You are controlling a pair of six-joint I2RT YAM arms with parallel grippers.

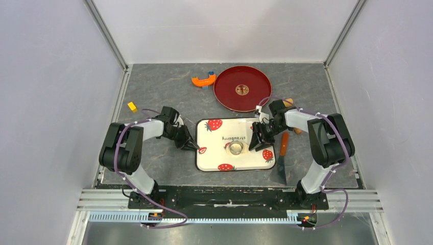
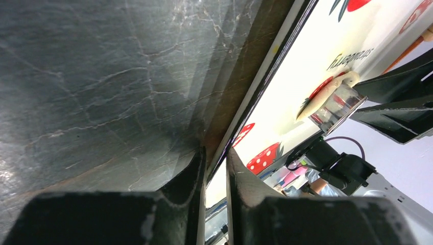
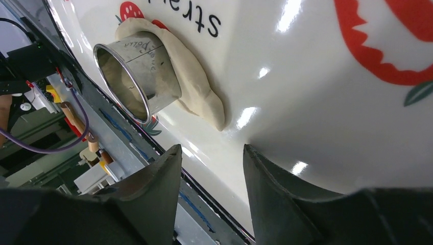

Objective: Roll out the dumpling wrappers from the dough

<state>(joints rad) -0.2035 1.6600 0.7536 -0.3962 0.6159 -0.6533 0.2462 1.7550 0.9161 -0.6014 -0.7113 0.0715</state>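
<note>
A flattened pale sheet of dough (image 1: pixel 235 148) lies on the white strawberry tray (image 1: pixel 230 161), with a metal ring cutter (image 1: pixel 241 148) standing on it. My left gripper (image 1: pixel 196 148) is shut on the tray's left rim, which runs between its fingertips in the left wrist view (image 2: pixel 217 158). My right gripper (image 1: pixel 258 139) is open and empty, low over the tray just right of the cutter. In the right wrist view the dough (image 3: pixel 199 92) spreads out from under the cutter (image 3: pixel 135 71), ahead of the open gripper (image 3: pixel 212 150). No separate cut wrappers show.
A red round plate (image 1: pixel 242 88) and an orange curved tool (image 1: pixel 203 80) lie at the back. A yellow block (image 1: pixel 132 106) is at the far left. An orange-handled knife (image 1: pixel 283 153) lies right of the tray. A wooden roller (image 1: pixel 291 104) is partly hidden behind the right arm.
</note>
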